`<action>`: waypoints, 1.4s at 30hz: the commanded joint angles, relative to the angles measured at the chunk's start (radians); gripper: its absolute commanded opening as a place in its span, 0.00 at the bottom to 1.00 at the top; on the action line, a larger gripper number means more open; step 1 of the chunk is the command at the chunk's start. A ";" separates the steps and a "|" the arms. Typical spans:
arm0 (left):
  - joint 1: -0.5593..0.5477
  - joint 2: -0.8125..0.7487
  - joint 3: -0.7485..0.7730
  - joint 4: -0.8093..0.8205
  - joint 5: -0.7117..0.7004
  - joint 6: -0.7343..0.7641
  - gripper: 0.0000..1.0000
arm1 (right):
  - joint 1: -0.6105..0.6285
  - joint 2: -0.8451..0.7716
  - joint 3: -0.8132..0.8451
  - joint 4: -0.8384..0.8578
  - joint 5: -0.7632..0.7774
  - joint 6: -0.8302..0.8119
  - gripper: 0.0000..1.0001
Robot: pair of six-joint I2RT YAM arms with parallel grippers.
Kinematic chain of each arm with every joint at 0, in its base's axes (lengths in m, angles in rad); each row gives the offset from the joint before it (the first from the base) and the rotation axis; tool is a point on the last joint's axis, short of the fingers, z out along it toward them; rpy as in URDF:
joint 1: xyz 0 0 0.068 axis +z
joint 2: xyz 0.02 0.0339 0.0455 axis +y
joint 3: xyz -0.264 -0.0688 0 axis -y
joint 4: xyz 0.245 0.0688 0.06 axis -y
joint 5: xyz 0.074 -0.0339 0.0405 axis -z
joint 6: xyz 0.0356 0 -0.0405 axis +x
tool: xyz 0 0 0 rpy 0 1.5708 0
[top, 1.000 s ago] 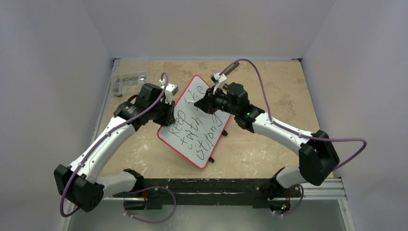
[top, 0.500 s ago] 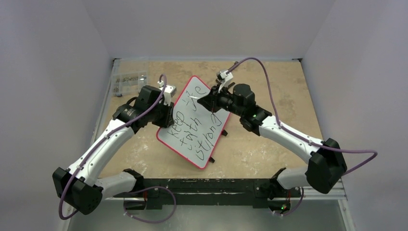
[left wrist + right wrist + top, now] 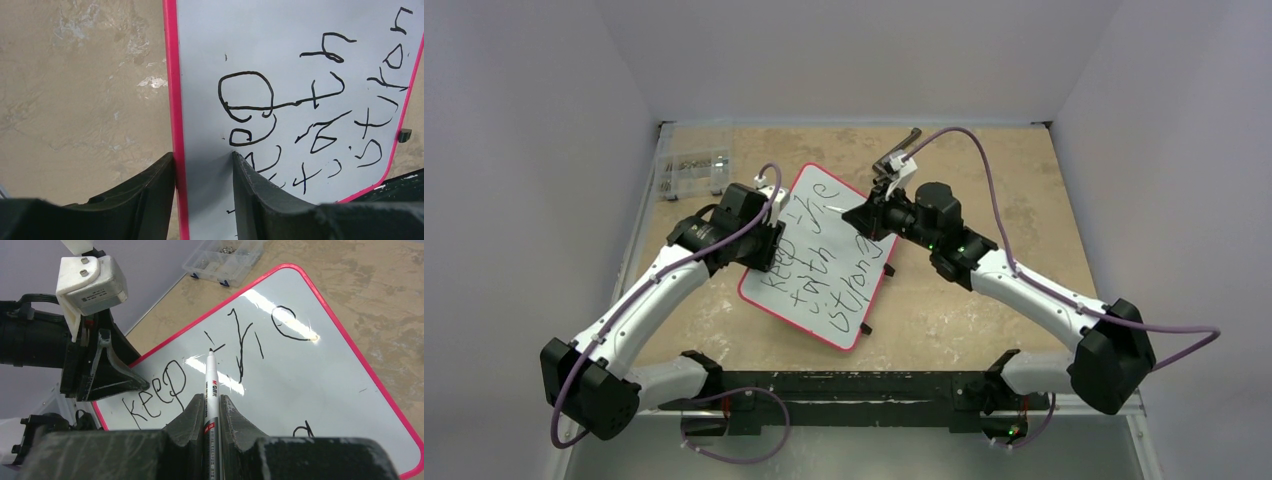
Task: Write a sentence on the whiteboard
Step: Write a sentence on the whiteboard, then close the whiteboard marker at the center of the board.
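Whiteboard (image 3: 776, 298): lies askew mid-tabletop (image 3: 1009, 190), between my arms.
Sentence (image 3: 819, 255): three black lines on it.
Left end effector (image 3: 202, 159): spread, I see it straddling the red rim.
Right end effector (image 3: 210, 401): pinching a white marker (image 3: 212, 382), tip by the top line.

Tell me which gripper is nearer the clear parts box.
Left. The left gripper straddles the whiteboard's edge nearest the box; the right gripper, holding the marker, is across the board.
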 commanded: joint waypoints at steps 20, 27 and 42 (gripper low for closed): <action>-0.057 -0.009 0.013 -0.062 0.157 -0.087 0.45 | -0.001 -0.114 -0.003 -0.082 0.128 -0.037 0.00; -0.103 0.038 0.024 -0.010 0.187 -0.141 0.45 | -0.003 -0.147 0.002 -0.117 0.168 -0.054 0.00; -0.239 0.252 0.196 0.067 0.197 -0.185 0.45 | -0.021 -0.235 0.025 -0.258 0.377 -0.131 0.00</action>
